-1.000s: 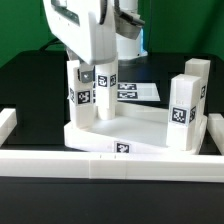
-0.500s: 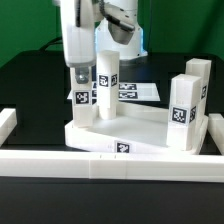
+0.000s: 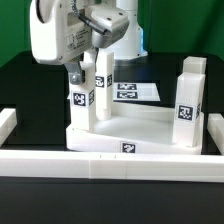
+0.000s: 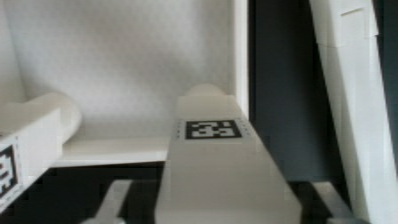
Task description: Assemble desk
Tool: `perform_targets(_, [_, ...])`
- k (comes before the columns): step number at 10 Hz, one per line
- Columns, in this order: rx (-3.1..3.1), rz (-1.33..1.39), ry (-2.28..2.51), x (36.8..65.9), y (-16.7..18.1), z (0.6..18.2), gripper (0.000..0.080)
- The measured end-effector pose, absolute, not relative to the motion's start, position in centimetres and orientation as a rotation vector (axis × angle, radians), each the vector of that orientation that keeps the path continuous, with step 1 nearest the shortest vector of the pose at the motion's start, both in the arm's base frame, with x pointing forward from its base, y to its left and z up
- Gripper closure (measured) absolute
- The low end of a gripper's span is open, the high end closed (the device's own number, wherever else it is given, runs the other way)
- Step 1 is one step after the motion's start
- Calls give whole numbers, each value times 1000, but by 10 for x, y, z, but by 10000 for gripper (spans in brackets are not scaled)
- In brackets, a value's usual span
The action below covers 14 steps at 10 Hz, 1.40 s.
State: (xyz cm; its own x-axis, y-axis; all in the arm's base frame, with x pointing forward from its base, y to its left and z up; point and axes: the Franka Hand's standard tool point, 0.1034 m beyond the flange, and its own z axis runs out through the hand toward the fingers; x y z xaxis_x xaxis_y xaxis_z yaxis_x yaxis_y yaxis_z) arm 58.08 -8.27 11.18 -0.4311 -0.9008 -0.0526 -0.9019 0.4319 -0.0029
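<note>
My gripper [image 3: 88, 68] hangs over the front corner of the desk top [image 3: 140, 128] on the exterior view's left, and the exterior view shows just one of my fingertips, in front of the near leg there, so I cannot tell from it how wide they stand. The wrist view shows both pale fingers [image 4: 111, 198] spread apart with a white leg [image 4: 217, 150] running up between them, though whether the pads touch it I cannot say. The desk top is a smooth matte white plastic tray, rectangular, with a raised rim and a black-and-white square tag on its front edge. Standing upright on it are blocky square-sectioned legs: one [image 3: 79, 95] at the left back corner, a second [image 3: 102, 85] just beside it, and two more [image 3: 189, 100] close together at the exterior view's right, each with a tag on its side. Long white border rails [image 3: 100, 164] frame the work area in front. Behind the tray lies the marker board [image 3: 138, 92], flat on the black, dull tabletop [image 3: 30, 90]. The background is green and plain.
</note>
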Motion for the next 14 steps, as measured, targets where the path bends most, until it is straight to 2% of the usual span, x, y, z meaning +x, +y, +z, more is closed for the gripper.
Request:
perform_targets(1, [-1614,41,2642,581,-82,111,426])
perform_targets(2, [-1637,41,2629,581,-82,111,426])
perform_targets(3, [-1701,52,2595,580,-81,111,286])
perform_targets(4, [-1750,78,2571,582,-78,111,189])
perform_targets(6, [-1893,73,2464,583,-76,111,158])
perform_targets(12, [-2328,66,2055,582,-74,110,150])
perform_targets(14, [-2550,56,1785,582,-73,110,150])
